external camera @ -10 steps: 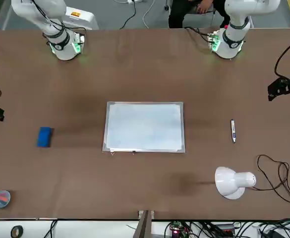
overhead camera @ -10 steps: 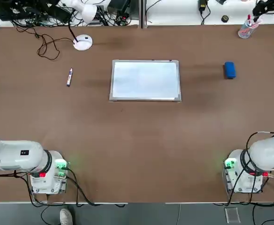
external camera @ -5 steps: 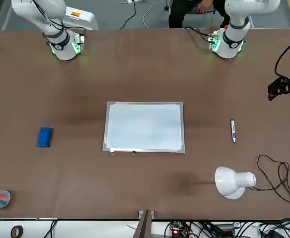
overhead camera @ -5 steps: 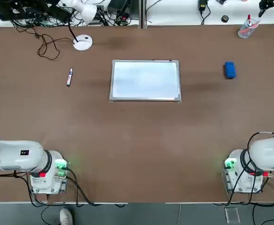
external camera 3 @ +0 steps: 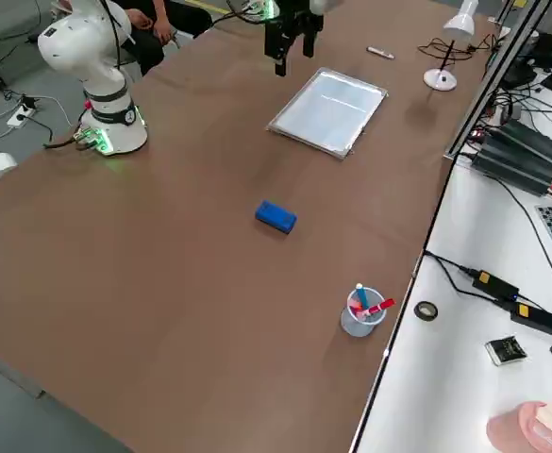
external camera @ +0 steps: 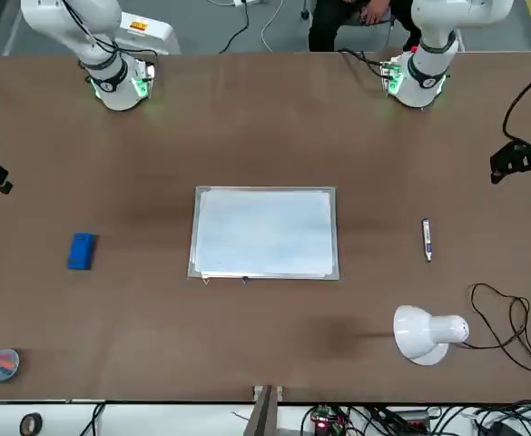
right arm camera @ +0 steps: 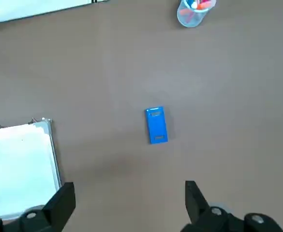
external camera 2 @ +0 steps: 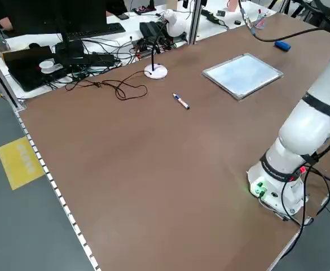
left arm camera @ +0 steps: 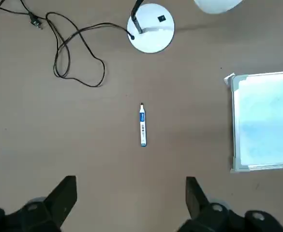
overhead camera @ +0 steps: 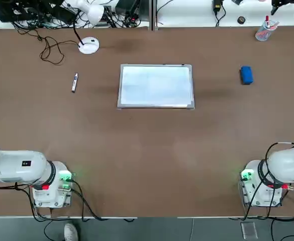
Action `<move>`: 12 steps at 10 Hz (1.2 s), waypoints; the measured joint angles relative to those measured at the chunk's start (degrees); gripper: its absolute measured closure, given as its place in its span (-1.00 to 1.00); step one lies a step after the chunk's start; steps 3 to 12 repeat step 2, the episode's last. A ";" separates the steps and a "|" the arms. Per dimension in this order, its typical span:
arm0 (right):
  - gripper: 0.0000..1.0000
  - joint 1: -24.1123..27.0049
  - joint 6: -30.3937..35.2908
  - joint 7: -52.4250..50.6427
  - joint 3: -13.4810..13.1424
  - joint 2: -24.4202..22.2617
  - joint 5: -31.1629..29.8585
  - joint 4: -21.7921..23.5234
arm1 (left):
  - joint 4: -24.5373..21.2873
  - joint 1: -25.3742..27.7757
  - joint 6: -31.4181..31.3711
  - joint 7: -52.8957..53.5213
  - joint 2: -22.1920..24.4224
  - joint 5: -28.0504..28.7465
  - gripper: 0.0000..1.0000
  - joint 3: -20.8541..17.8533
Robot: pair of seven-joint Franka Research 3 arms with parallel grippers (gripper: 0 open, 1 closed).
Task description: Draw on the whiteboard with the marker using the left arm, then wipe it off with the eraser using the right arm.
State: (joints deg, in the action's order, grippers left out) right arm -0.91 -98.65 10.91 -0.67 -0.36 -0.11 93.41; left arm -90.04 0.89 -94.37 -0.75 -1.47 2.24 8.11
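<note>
At the near edge, the white base of the left arm (overhead camera: pixel 54 183) is being kept toward the left corner and that of the right arm (overhead camera: pixel 260 183) toward the right, both being marked by green lights; a person's hand (external camera: pixel 374 11) is being shown behind this edge, near the left base. Above the left part of the tabletop (overhead camera: pixel 152 150), the left gripper (left arm camera: pixel 131 179) is being held raised, its fingers being spread wide. Above the right part, the right gripper (right arm camera: pixel 130 183) is being held likewise, its fingers also being spread wide. Farther out, one whiteboard (overhead camera: pixel 156 86), white, silver-grey frame, is being displayed flat at the middle. One marker (overhead camera: pixel 75 83), slim, white with blue markings, is being laid on the tabletop well to the left of the whiteboard, its length being run roughly near to far. One eraser (overhead camera: pixel 247 75), blue, rectangular, is being kept on the tabletop well to the right of the whiteboard. Beyond the marker, one white lamp (external camera: pixel 419 334) is being stood, a loose black cable (overhead camera: pixel 49 52) being coiled beside it. At the far right, one clear cup (overhead camera: pixel 265 32) is being stood near the edge, red items being contained in it.
</note>
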 joint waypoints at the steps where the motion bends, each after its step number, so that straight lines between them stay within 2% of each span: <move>1: -1.00 -0.02 -0.60 -0.02 0.00 0.10 -0.01 0.34 | 0.00 0.00 0.00 0.00 0.00 0.00 -0.99 0.00; 12: -1.00 -0.13 -0.73 -0.04 0.00 0.18 -0.02 0.40 | 0.00 0.00 0.01 0.00 0.00 0.00 -0.99 0.00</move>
